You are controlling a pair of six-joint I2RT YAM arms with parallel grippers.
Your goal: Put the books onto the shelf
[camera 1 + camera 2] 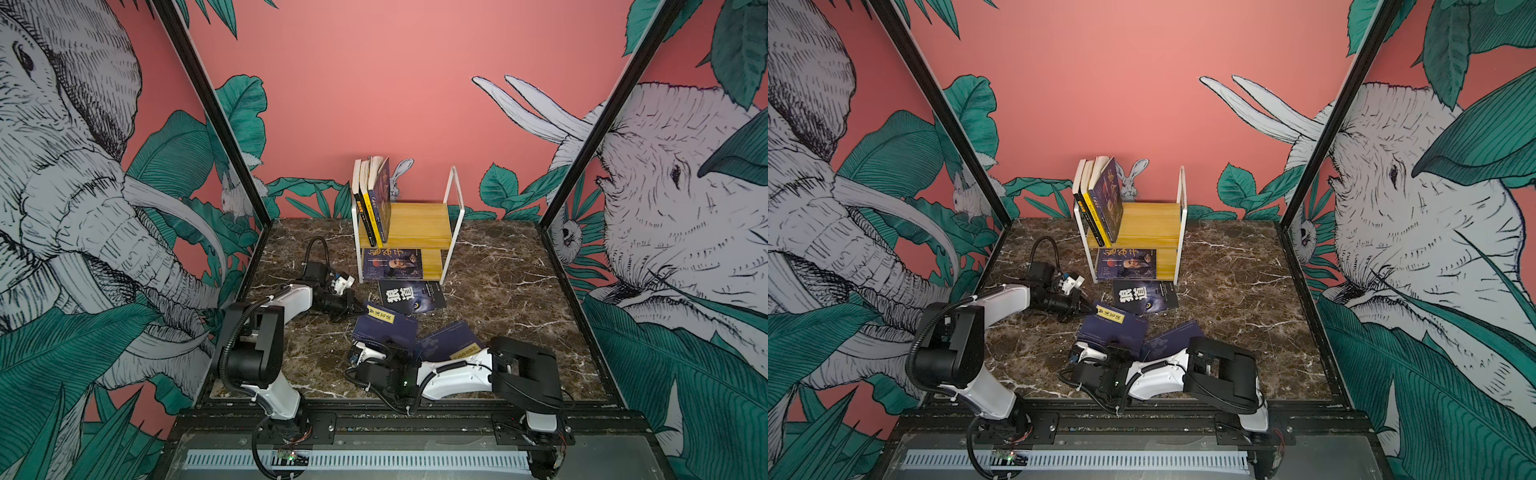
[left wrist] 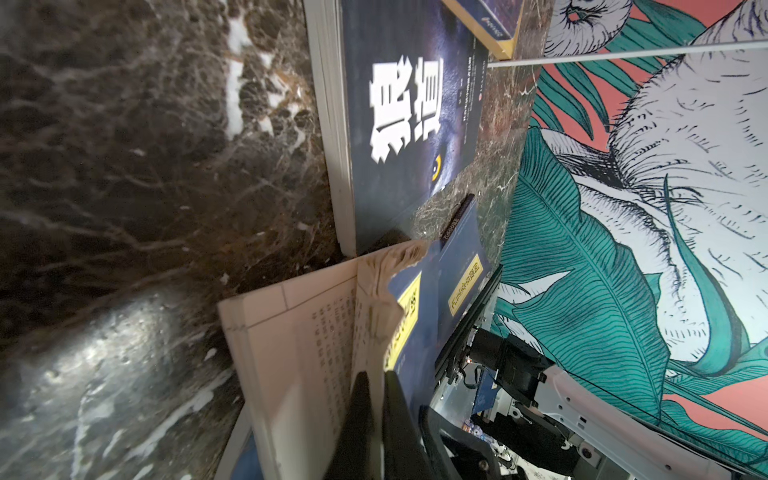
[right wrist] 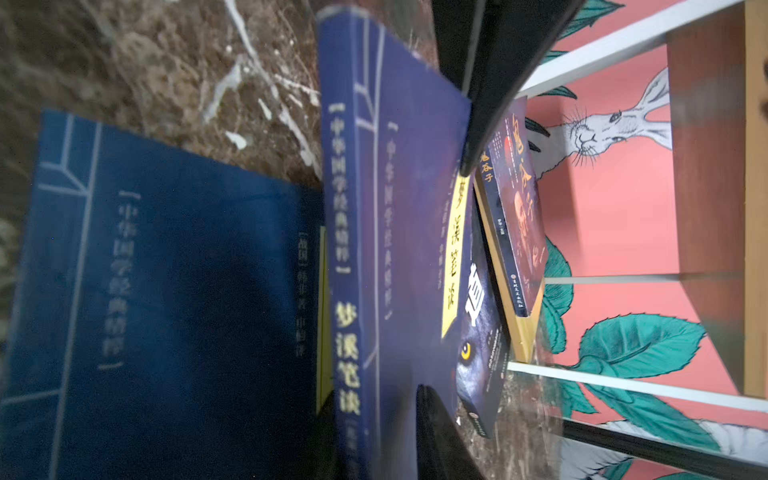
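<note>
Black right tool (image 3: 444,278): jaws on both sides of the navy book (image 3: 395,208) at its spine, closing on its thickness.
navy book: held tilted off the worktop (image 1: 498,291) between the two tools, its far corner fanned open.
second navy book (image 1: 451,343): partly hidden behind the right arm, which could drag it along.
left tool (image 2: 376,380): jaws together, clamped on the navy book's cover and a few leaves. Lifted by that pinch, the book could flop open, crease or tear free.
black book (image 1: 411,295): flat just beyond that corner, where it may get shoved.
shelf (image 1: 419,224): three books (image 1: 372,199) lean at its left end and one (image 1: 392,264) lies on the lower board. A knock could topple the leaning ones.
</note>
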